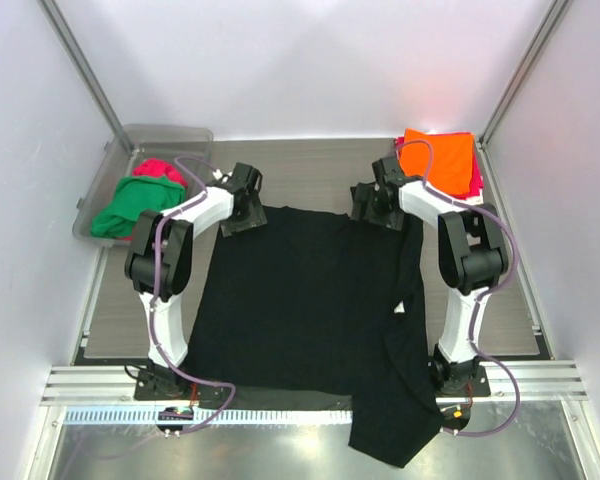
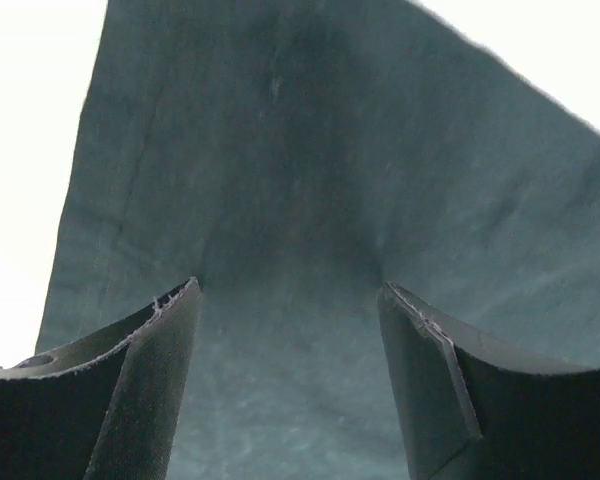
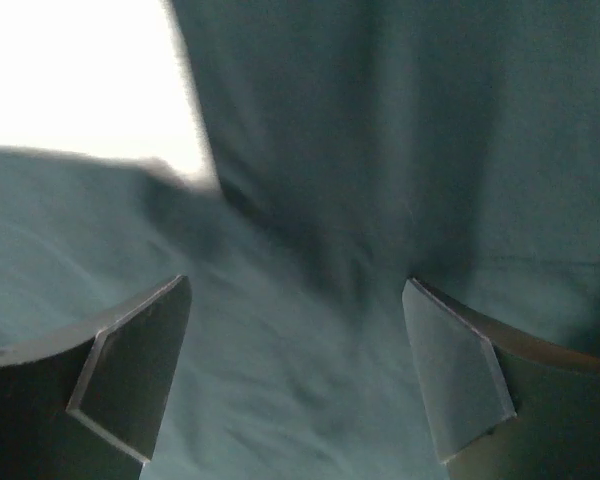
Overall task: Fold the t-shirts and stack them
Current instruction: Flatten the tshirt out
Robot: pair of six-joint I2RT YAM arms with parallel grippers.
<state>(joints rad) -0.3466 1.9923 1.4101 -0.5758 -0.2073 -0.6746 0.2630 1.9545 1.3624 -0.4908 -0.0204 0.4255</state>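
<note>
- Where the table (image 1: 115,320) ends by the arm bases, one part of the black t-shirt (image 1: 300,300) hangs down over the near edge on the right side.
- The rest of the black t-shirt lies spread out in the middle of the table, between the two arms.
- The left gripper (image 1: 242,218) sits at the shirt's far left corner. Its wrist camera shows its two fingers wide apart, pinching nothing, with dark cloth just past them.
- The right gripper (image 1: 372,210) sits at the shirt's far right corner. Its fingers are wide apart too. That wrist picture is blurry, so the cloth may be touching the fingers, but I cannot tell.
- Far back on the left, a clear bin (image 1: 165,135) holds a green shirt (image 1: 130,205) and a red shirt (image 1: 160,170), both bunched up.
- Far back on the right, a folded orange shirt (image 1: 440,160) lies on top of a dark pink one (image 1: 476,180).
</note>
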